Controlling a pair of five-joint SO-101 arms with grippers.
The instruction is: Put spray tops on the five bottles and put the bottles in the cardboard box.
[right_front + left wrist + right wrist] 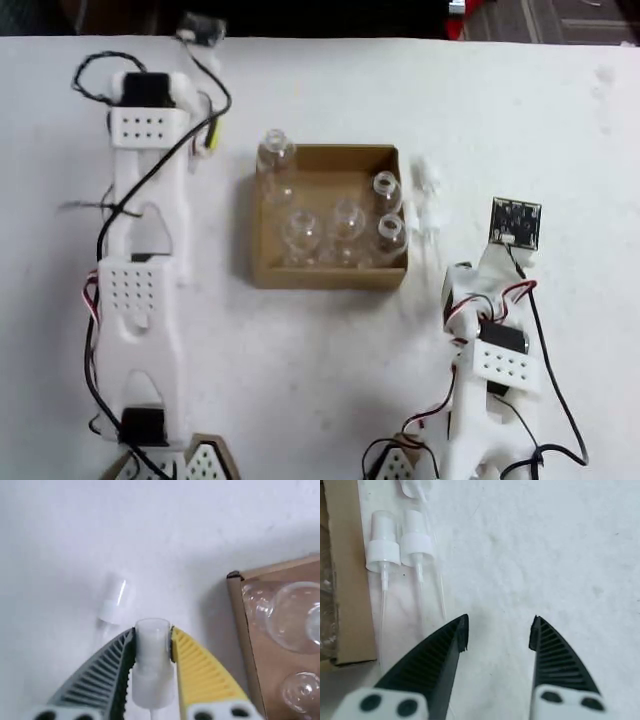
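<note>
Left of cardboard box [330,276]: left gripper [152,634] clenched on one spray top [151,662]. Inside box: four bottles [347,222]; fifth bottle [275,155] at far-left corner, possibly outside. Right of box: loose spray tops [382,542] just beside it; right gripper [498,630] spread, holding nothing.

L gripper [152,630] had a spray top [151,675] btwn its fingers. Just ahead of its tips a cap [116,600] lay on the table [75,530]. Cardboard box [239,615] sat off to one side, bottles [295,612] in it. Ahead of R gripper [498,630], off to one side, two spray tops [382,542] lay side by side next to the box wall.
</note>
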